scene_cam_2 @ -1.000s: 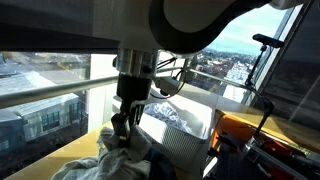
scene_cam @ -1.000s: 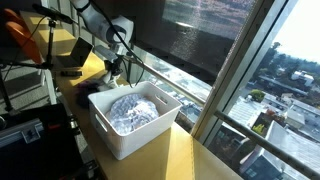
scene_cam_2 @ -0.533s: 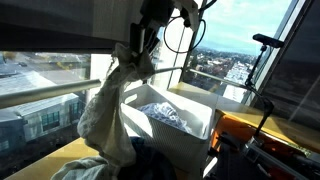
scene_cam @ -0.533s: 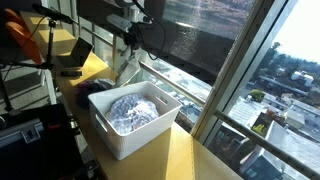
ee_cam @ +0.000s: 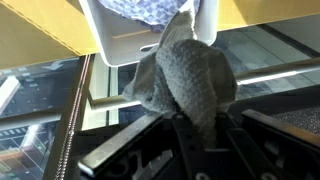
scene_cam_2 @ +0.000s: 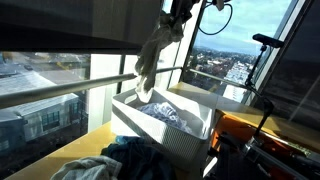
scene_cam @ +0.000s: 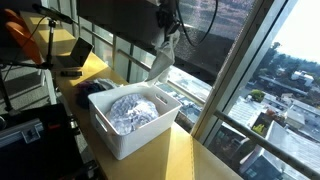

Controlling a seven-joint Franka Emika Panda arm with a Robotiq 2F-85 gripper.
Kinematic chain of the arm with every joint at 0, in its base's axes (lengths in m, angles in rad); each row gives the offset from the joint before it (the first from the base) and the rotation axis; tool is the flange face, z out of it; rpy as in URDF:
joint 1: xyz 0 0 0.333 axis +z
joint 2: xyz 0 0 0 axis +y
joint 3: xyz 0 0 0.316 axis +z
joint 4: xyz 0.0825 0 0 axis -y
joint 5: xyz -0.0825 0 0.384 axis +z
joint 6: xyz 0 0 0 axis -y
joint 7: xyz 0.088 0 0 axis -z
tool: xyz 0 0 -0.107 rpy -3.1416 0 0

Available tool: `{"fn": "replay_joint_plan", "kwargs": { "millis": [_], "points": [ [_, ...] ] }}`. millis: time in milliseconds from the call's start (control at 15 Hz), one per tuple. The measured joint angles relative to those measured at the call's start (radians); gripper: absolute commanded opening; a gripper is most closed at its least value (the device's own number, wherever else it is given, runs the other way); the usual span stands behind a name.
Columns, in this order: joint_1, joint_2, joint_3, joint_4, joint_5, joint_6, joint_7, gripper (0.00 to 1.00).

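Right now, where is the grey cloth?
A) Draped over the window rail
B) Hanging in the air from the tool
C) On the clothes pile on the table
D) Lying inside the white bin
B: in an exterior view the grey cloth dangles from the shut tool, higher than the white bin and not touching it.

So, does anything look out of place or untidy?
Nothing spilled or damaged. A crumpled heap of clothes lies on the table outside the white bin, and the gripper holds a grey cloth dangling above its rim.
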Motion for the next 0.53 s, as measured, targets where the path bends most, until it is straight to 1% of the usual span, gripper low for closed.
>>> {"fn": "replay_joint_plan", "kwargs": {
  "millis": [133,267,533],
  "points": [
    [-0.036,-0.035,-0.031,0.020,0.026,-0.045,-0.041,0.05],
    [-0.050,-0.061,-0.047,0.022,0.039,-0.071,-0.061,0.05],
    [-0.027,-0.080,-0.043,-0.011,0.042,-0.074,-0.064,0.05]
  ]
}}
